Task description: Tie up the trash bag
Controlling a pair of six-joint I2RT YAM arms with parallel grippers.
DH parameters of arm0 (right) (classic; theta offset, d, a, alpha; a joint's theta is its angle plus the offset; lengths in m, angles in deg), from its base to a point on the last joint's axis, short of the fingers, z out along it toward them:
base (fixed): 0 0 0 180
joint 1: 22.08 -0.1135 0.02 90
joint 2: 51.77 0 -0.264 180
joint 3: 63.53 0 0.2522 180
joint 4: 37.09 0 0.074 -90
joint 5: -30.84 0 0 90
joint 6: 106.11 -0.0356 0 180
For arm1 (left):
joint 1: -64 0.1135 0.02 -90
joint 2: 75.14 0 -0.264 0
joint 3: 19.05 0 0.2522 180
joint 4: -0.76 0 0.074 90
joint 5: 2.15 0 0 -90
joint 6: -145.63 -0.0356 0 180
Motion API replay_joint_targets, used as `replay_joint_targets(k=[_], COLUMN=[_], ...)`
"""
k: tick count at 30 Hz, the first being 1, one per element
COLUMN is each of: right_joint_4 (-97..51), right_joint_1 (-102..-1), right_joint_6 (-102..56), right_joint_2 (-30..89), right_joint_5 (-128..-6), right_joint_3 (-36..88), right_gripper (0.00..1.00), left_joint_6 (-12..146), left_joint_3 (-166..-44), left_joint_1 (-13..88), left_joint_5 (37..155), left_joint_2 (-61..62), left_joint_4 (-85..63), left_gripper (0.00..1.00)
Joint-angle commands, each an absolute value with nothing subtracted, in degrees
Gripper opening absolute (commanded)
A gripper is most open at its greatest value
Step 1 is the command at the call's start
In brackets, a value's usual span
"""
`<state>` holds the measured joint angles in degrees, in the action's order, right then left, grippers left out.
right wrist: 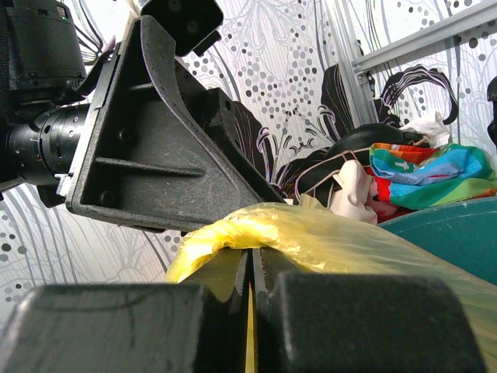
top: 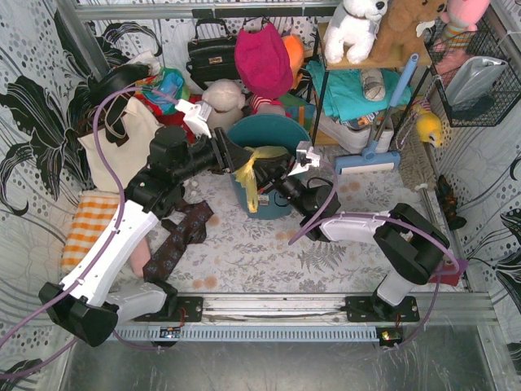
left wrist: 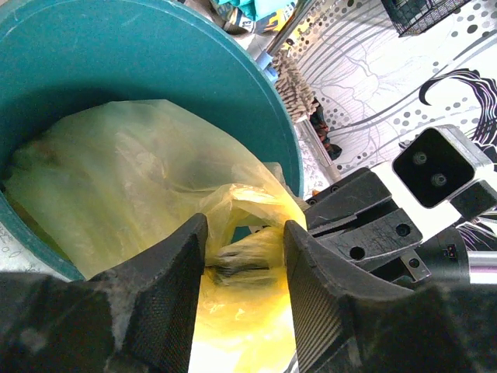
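Note:
The trash bag is thin yellow plastic and sits inside the teal bucket. In the top view the bag bunches at the bucket's near rim, and a strip hangs down the front. My left gripper is open, its fingers on either side of a bunched fold of the bag at the rim. My right gripper is shut on a fold of the bag, which drapes over its tips. The two grippers meet at the rim, the left beside the right.
A cream tote bag stands left of the bucket. A dark patterned cloth and an orange checked cloth lie at front left. A blue floor wiper, a shelf with plush toys and a wire basket crowd the right and back.

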<state>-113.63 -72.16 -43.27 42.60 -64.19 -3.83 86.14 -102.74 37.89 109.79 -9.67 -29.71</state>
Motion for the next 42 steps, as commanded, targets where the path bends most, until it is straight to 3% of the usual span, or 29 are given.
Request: replay_joint_targets(k=[1,10,36,42], right_joint_4=[-120.35,-120.05,-120.0,-120.0], right_joint_1=[-71.82,-71.81,-71.82,-71.82], right_joint_6=[-41.91,-38.89,-34.3,-35.33], right_joint_2=[42.57,39.57,38.93,39.34], right_joint_5=[-63.03,-61.5,-58.88,-59.78], right_joint_3=[0.29,-1.29,0.24,0.06], right_gripper=[0.0,0.0,0.0,0.0], left_joint_6=[86.48,88.84,95.47,91.01], left_joint_3=[-100.8,-99.55,-92.06,-96.56], left_joint_1=[36.58,37.19,37.67,37.97], left_joint_5=[115.74,115.09,122.2,118.67], left_joint_2=[-9.84,-11.44,-14.79,-15.18], left_joint_4=[-35.24,-33.19,-25.13,-30.82], left_gripper=[0.54,0.61,0.62,0.62])
